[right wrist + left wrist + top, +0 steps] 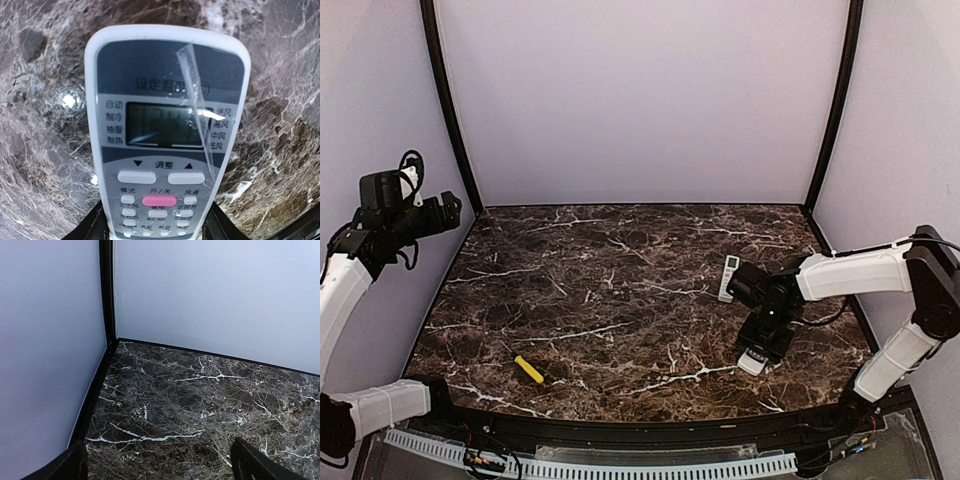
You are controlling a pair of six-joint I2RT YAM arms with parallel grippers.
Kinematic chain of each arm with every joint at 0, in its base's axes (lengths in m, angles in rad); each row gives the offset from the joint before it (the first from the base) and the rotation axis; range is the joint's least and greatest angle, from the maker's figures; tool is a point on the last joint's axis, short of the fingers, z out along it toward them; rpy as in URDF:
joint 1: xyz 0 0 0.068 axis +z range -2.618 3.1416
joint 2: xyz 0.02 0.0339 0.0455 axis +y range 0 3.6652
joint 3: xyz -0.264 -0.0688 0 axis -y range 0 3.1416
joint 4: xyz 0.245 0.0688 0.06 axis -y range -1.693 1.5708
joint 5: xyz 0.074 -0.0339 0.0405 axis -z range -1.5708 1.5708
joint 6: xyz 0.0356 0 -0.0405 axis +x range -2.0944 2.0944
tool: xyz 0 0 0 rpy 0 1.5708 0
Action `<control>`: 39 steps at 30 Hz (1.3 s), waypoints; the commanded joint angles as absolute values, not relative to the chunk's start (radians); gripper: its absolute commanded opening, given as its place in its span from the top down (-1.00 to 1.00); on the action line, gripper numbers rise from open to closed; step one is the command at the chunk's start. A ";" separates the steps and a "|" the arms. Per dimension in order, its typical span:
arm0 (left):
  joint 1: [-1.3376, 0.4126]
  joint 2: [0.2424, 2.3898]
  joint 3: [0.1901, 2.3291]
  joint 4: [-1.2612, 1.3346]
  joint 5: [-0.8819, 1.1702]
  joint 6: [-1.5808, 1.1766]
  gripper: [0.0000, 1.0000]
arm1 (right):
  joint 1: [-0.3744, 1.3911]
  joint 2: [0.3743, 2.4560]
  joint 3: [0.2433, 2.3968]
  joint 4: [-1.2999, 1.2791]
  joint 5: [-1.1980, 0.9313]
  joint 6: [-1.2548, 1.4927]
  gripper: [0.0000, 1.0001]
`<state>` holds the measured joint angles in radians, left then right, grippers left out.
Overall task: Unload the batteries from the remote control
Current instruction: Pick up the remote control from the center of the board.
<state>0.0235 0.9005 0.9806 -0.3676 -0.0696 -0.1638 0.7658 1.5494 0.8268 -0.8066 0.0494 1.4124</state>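
The batteries cannot be seen in any view. The remote point(165, 125) lies face up on the table point(600, 300), so its back is hidden. In the top view only its white near end point(752, 362) shows, at the right side of the table toward the near edge; the rest is covered by the arm above it.

Remote face, right wrist view:
- Grey display point(165, 125) in the upper half.
- Two white arrow keys below the display, then a pink button point(159, 200) among smaller white keys.
- A strip of clear film point(197, 100) lifting off the display on one side.

The right gripper point(762, 342) is positioned directly over the remote, pointing down. Its fingers point(92, 227) straddle the button end, one along each long edge. The fingers lie close against the casing, but whether they press on it cannot be told.

A second remote point(729, 277), also white, lies just beyond the right gripper, toward the back wall point(640, 100).

A yellow screwdriver point(529, 369) lies well apart from both remotes, at the left near part of the table.

The left gripper point(445, 212) is raised at the far left, clear of the table. Its jaws are spread wide and hold nothing; the left wrist view shows only bare table and wall between the fingertips point(260, 462).
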 commanded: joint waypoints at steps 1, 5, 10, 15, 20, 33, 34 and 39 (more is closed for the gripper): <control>0.026 0.881 0.966 -0.363 -0.084 -0.152 -0.98 | 0.791 1.596 0.819 -0.735 0.037 1.393 0.01; 0.026 0.877 0.965 -0.361 -0.087 -0.152 -0.98 | 0.793 1.583 0.794 -0.687 0.023 1.394 0.25; 0.026 0.874 0.963 -0.359 -0.087 -0.152 -0.98 | 0.793 1.531 0.763 -0.605 0.018 1.372 0.65; 0.026 0.874 0.962 -0.358 -0.086 -0.152 -0.98 | 0.795 1.451 0.738 -0.531 0.026 1.352 0.89; 0.026 0.874 0.959 -0.351 -0.042 -0.156 -0.98 | 0.795 1.410 0.760 -0.513 0.034 1.307 0.95; -0.180 0.811 0.839 -0.109 0.351 -0.334 -0.98 | 0.799 1.271 0.951 -0.331 0.078 1.072 0.99; -0.249 0.806 0.824 -0.053 0.353 -0.355 -0.98 | 0.801 1.271 0.974 -0.314 0.080 1.052 0.99; -0.506 0.853 0.730 0.155 0.234 -0.477 -0.96 | 0.807 1.296 1.083 -0.191 0.074 1.020 0.98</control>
